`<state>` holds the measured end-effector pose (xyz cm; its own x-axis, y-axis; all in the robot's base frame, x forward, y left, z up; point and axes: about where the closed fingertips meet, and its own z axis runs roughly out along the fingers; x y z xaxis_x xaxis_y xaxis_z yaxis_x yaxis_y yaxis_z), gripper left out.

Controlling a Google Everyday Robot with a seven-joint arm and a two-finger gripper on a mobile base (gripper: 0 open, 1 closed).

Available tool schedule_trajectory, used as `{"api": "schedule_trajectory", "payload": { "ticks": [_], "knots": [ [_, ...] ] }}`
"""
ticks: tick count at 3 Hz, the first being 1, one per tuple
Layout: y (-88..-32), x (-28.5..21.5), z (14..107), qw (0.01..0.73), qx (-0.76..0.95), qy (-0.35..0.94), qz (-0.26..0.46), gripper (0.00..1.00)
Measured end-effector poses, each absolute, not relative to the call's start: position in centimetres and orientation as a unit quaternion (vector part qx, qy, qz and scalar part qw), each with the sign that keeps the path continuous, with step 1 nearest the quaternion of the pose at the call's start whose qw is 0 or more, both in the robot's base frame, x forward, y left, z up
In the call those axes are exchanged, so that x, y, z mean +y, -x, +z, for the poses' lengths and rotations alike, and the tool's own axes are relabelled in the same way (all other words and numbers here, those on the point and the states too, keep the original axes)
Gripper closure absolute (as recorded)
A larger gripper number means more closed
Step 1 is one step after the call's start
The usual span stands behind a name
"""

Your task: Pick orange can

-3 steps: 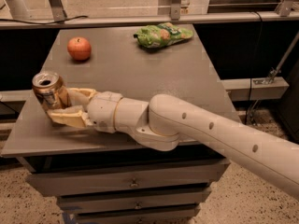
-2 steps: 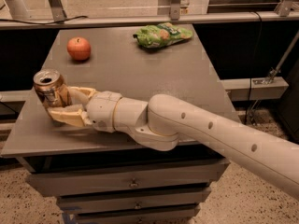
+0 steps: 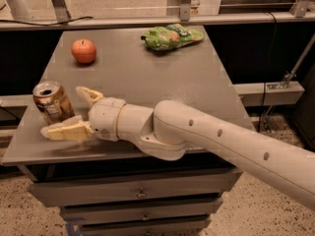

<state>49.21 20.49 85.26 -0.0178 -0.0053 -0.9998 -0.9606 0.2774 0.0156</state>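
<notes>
The orange can (image 3: 50, 101) stands upright near the front left corner of the grey table (image 3: 147, 77), its silver top with the opening showing. My gripper (image 3: 61, 110) reaches in from the right at the end of the white arm (image 3: 211, 136). It is open. The near finger (image 3: 64, 131) lies in front of the can's base and the far finger (image 3: 88, 95) points up just right of the can. The can sits at the mouth of the fingers, not clamped.
A red-orange apple (image 3: 83, 50) sits at the back left of the table. A green snack bag (image 3: 171, 36) lies at the back right. Drawers (image 3: 140, 193) run below the table's front edge. A rail (image 3: 157, 19) runs behind the table.
The fingers have spread wider apart, the near one now reaching further left in front of the can. The can now sits slightly lower.
</notes>
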Motion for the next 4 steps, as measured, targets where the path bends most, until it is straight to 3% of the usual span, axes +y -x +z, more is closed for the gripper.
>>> {"api": "schedule_trajectory", "payload": {
  "ticks": [3, 4],
  "knots": [
    [-49.3, 21.9, 85.9, 0.552, 0.577, 0.434, 0.417, 0.0],
    [-49.6, 23.5, 87.0, 0.547, 0.574, 0.441, 0.42, 0.17]
  ]
}}
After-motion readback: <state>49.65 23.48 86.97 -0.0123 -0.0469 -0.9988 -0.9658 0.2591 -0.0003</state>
